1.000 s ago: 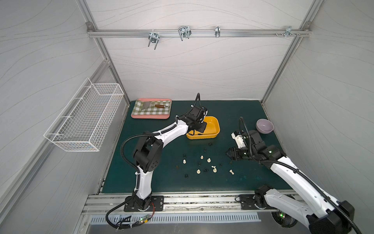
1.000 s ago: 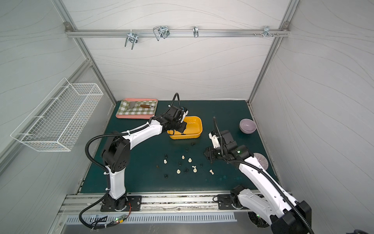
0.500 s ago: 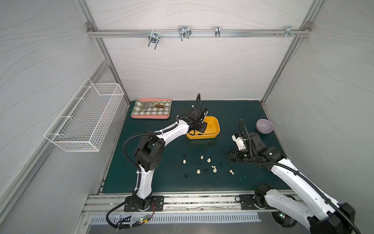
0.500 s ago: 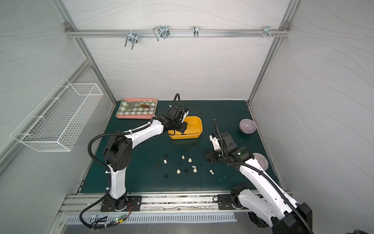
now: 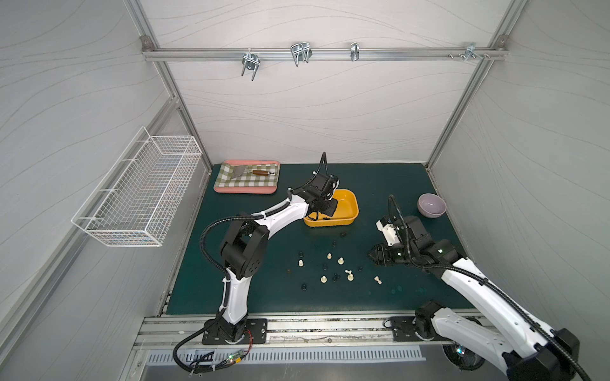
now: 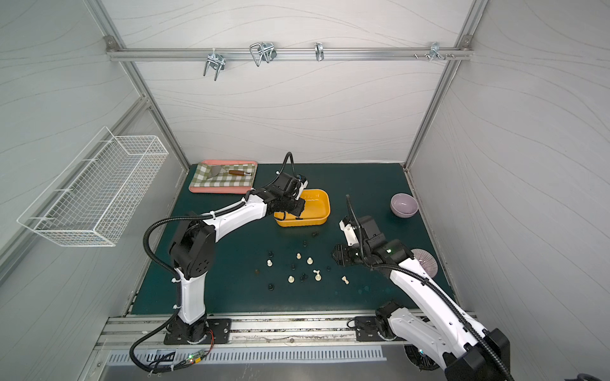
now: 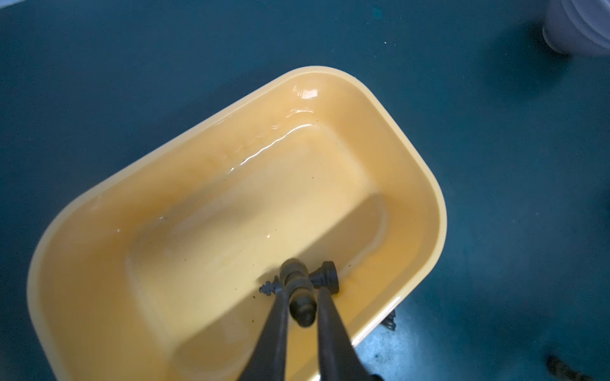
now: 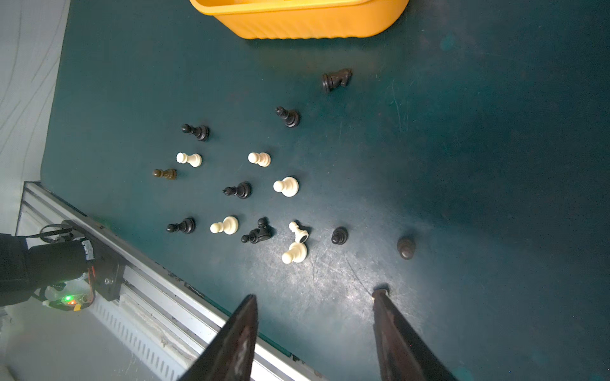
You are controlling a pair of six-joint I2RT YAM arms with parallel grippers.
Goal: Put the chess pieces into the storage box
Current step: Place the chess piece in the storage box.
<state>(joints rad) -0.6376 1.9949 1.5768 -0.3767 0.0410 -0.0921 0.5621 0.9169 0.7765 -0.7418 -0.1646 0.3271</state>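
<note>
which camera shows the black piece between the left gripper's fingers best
Left wrist view: the black piece is close, between the fingers of the left gripper, over the storage box. In both top views the gripper hides it; the right wrist view shows only the box's wall.

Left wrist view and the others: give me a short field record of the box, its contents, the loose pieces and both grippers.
storage box: shallow yellow-orange plastic tub on dark green mat
inside box: one black chess piece, lying on its side
left gripper: over box, small dark pawn between fingers; grip unclear
right gripper: open, empty, over mat
loose chess pieces: black, cream-white, brown, scattered on mat
</note>
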